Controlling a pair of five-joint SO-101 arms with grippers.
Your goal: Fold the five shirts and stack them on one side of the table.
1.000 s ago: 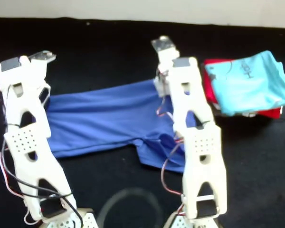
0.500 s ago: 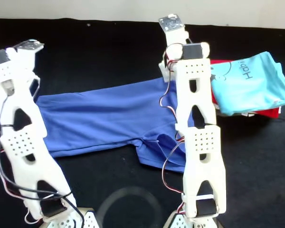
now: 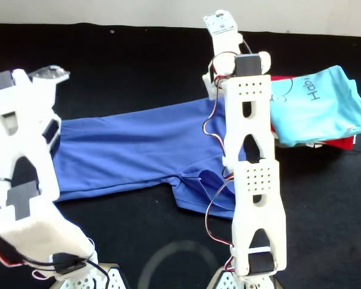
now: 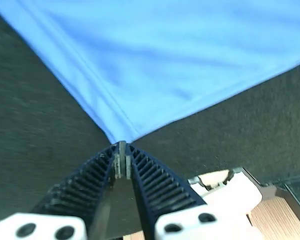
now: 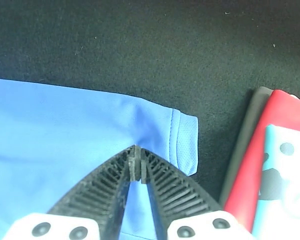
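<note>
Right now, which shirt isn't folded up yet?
The dark blue shirt. It lies spread out flat across the middle of the table. The turquoise shirt and the red shirt under it are already folded in a pile at the side.

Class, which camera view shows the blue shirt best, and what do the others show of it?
The high view: the blue shirt lies spread almost whole. Left wrist view: one hem corner at the left hand. Right wrist view: the collar by the right hand.

Black tabletop runs open behind the blue shirt; to the right, the stack of folded shirts blocks the way just beside its collar.
</note>
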